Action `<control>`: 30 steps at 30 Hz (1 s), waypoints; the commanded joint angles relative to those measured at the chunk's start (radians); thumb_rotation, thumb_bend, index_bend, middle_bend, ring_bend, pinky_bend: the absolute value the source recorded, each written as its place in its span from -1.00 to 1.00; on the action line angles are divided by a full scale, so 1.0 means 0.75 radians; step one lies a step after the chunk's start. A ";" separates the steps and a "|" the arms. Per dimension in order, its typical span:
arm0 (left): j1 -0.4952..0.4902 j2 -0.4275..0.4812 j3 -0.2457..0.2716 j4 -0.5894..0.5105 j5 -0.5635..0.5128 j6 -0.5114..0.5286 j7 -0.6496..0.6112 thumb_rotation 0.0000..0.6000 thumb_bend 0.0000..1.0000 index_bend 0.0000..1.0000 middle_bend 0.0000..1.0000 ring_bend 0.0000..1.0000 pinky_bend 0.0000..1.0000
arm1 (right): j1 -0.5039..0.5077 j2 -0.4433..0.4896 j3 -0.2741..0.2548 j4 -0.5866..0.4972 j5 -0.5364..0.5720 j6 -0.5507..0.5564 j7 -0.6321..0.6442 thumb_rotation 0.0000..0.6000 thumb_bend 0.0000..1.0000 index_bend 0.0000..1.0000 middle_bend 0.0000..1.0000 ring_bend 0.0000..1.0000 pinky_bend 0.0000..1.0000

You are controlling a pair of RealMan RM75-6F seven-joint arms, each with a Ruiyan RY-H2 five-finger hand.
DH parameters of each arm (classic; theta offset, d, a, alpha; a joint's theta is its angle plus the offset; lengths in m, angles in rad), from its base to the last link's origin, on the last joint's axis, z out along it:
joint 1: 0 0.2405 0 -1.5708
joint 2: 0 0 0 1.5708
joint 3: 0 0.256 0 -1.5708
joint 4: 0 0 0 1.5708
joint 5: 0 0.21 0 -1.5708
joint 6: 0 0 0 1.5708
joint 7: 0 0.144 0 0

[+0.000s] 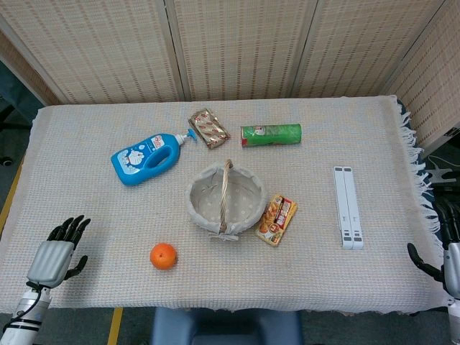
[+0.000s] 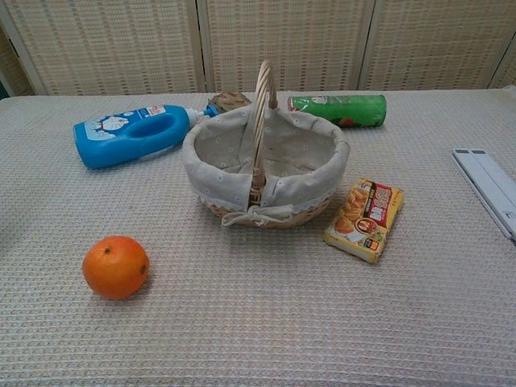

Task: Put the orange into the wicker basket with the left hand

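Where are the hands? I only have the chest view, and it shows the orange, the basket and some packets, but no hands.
Observer: The head view shows the left hand at the table's near left corner, holding nothing, apart from the orange.
Operator: And the right one?
Observer: The right hand shows only partly at the frame's right edge, past the fringed cloth; it is open.
Operator: Is the basket empty? My view hides its floor.
Observer: From above, the wicker basket shows only its dotted lining, nothing inside.
Operator: That brown thing behind the basket?
Observer: A brown snack packet, lying beside the blue bottle's spout.
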 commanded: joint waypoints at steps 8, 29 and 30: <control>0.003 0.003 0.000 -0.003 0.000 0.006 0.001 1.00 -0.25 -1.00 -1.00 -1.00 -0.67 | 0.004 -0.005 0.002 0.010 -0.013 -0.007 0.016 1.00 -0.57 -1.00 -1.00 -1.00 -0.69; -0.111 -0.115 0.041 -0.272 0.094 -0.179 0.044 1.00 -0.23 -1.00 -1.00 -1.00 -0.69 | 0.030 -0.012 0.034 0.007 0.033 -0.067 0.012 1.00 -0.57 -1.00 -1.00 -1.00 -0.69; -0.120 -0.130 0.036 -0.272 0.077 -0.195 0.057 1.00 -0.23 -1.00 -1.00 -1.00 -0.70 | 0.031 -0.011 0.036 0.006 0.036 -0.069 0.012 1.00 -0.58 -1.00 -1.00 -1.00 -0.69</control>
